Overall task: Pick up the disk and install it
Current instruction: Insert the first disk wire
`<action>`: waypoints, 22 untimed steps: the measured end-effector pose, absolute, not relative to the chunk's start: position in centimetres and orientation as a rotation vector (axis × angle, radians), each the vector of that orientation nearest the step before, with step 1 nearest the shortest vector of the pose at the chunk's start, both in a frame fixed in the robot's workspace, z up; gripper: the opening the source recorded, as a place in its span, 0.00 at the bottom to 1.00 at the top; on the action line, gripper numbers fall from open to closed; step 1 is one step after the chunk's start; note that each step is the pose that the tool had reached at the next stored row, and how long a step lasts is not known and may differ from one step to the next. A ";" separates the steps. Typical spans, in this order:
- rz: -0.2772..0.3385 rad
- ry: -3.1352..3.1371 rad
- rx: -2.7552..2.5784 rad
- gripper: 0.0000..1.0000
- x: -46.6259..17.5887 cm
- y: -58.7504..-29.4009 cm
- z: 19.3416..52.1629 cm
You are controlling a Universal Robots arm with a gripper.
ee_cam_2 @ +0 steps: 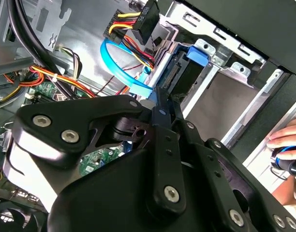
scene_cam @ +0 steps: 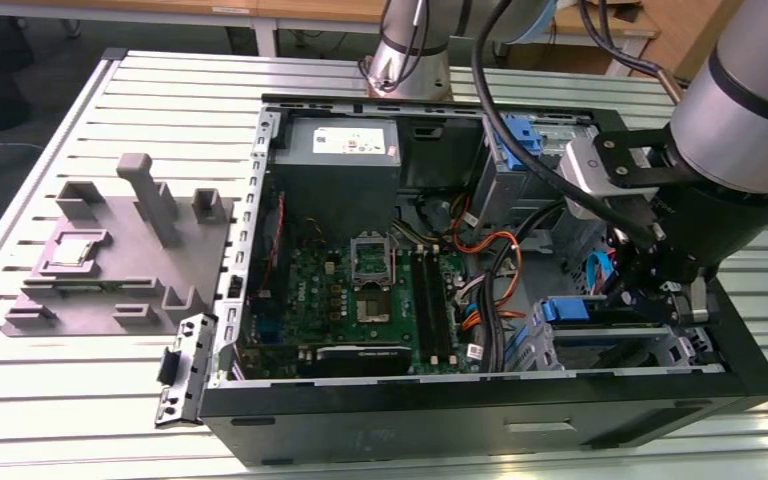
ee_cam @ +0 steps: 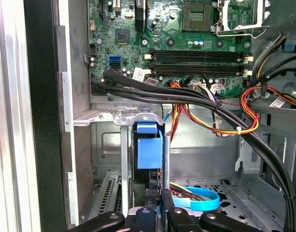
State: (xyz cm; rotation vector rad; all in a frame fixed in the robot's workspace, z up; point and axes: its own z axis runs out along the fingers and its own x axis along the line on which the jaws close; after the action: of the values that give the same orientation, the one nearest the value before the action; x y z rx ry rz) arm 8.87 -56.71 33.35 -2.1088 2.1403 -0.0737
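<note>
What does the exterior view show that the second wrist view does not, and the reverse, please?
Exterior view's own: the grey fixture on the slatted table, and the power supply box in the open case. Second wrist view's own: a person's hand beyond the case wall. Shared: the disk with its blue carrier in the drive cage, the pincer close at its end, and the blue flat cable.

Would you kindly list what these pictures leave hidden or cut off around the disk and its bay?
- First wrist view: the face of the disk is hidden by the metal cage, and its near end by the gripper.
- Exterior view: how deep the disk sits is covered by the arm.
- Second wrist view: a person's hand is cut off by the picture's edge.
</note>
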 end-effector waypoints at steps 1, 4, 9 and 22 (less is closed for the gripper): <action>-0.074 2.140 -2.109 0.16 8.9 -56.7 33.3; -0.073 2.140 -2.109 0.16 8.9 -56.7 33.4; -0.073 2.140 -2.109 0.16 8.9 -56.7 33.8; -0.085 2.133 -2.102 0.16 8.7 -56.7 33.4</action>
State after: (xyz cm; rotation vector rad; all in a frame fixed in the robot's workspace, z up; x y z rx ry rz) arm 8.66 -56.70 33.42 -2.1021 2.1329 -0.0853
